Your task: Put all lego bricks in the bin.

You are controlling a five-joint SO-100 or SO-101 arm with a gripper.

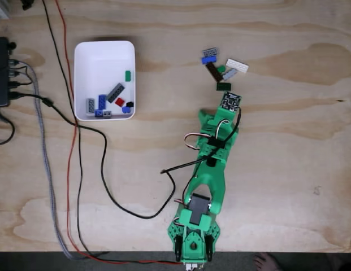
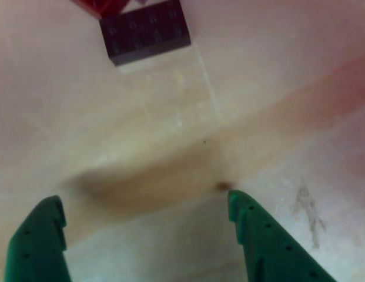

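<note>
Plywood table (image 1: 288, 169) with bin (image 1: 85, 56), bricks (image 1: 223, 66), cables (image 1: 79, 169)

My arm (image 1: 212, 169) reaches out from the table's near edge; my gripper (image 2: 147, 208) hangs with fingers apart, holding nothing.

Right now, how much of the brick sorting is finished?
Roughly half. Done: several bricks lie inside the white bin. In hand: nothing; the gripper hovers with jaws open near a dark brick. Left: the cluster of loose bricks on the table.
</note>
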